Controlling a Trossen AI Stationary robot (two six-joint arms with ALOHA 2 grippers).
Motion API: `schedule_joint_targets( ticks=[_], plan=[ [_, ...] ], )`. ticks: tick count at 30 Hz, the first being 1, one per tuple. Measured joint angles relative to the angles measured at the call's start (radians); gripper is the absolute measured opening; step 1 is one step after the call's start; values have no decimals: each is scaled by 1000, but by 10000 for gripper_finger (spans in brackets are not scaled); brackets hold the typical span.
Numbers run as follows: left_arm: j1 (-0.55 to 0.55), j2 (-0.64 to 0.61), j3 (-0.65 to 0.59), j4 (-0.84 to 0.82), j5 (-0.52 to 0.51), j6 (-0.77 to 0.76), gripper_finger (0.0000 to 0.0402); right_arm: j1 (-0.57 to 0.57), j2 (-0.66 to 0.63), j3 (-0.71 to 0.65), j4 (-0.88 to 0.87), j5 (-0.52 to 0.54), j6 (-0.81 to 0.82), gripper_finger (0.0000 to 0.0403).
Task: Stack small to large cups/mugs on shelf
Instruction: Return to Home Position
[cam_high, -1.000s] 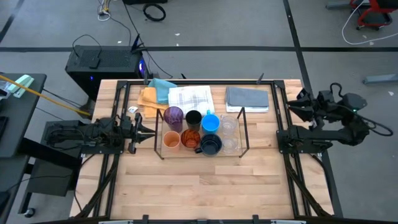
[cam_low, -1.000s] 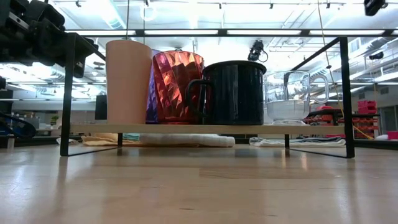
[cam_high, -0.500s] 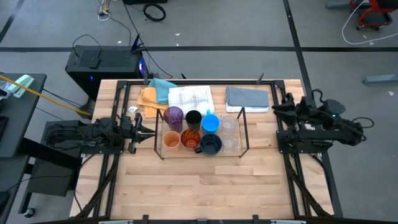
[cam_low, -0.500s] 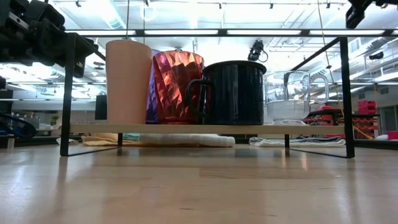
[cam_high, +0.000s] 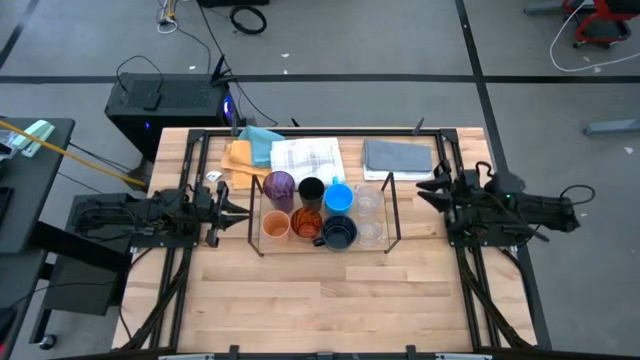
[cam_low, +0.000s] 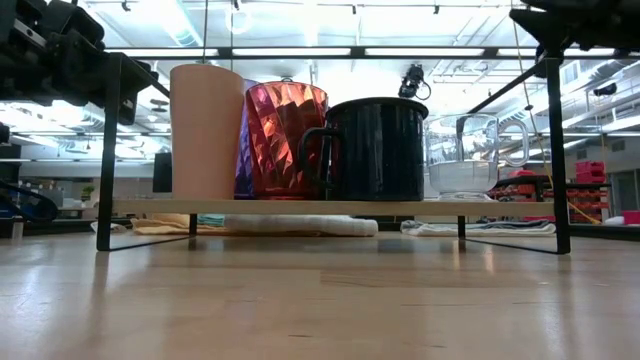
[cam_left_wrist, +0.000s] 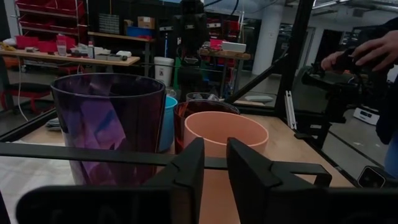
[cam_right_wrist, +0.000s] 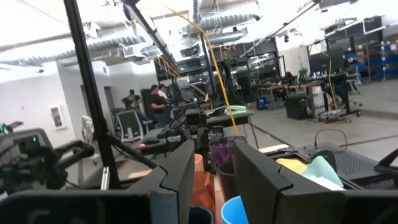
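The table (cam_high: 320, 300) kept its near half as bare wood; the shelf (cam_high: 392, 215) stood mid-table, unmoved, with the cups (cam_high: 311, 190) in two rows on it, purple cup (cam_high: 279, 186) and navy mug (cam_high: 340, 233) among them; the right gripper (cam_high: 424, 190) had swung in from above the table's right side to just beside the shelf's right end, fingers slightly apart and empty; the left gripper (cam_high: 238, 208) stayed at the left end, narrowly parted, holding nothing.
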Motion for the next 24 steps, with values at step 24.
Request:
schedule_joint_targets(
  ticks=[24],
  plan=[
    [0,0,0,0,0,0,71,25,0,-175,18,-73,-119,116]
  ],
)
